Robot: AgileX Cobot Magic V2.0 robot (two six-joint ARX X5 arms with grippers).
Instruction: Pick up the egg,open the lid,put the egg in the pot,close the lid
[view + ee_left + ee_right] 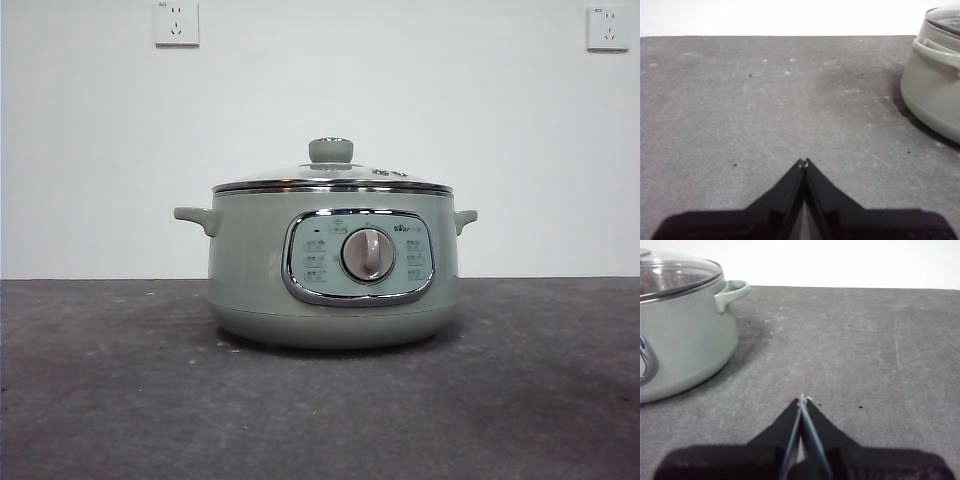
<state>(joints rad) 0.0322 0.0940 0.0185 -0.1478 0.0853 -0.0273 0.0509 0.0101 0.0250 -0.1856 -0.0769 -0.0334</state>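
Front view: the pot point(332, 265) sits on the grey table point(100, 400), dial point(367, 254) facing the camera. The lid point(331, 181) rests closed on the pot, knob point(331, 150) upright at its centre. Two wall sockets point(176, 22) hang high on the white wall behind the pot, one to each side. No egg shows in this view; neither arm is in it.

Left wrist view: the left gripper point(803, 162) hangs low over bare table point(740, 100), jaws pressed together at the tips, nothing between them. The pot point(932, 95) stands well apart from it, one side handle point(935, 56) turned this way, a slice of lid point(945, 17) on top.

Right wrist view: the right gripper point(802, 400) is likewise closed tip to tip and empty, low over the table point(865, 340). The pot point(682, 335) stands off from it, handle point(732, 292) toward the gripper. The lid point(675, 275) is clear glass; through the glare the inside is hard to read, so I cannot tell whether the egg is in the pot.
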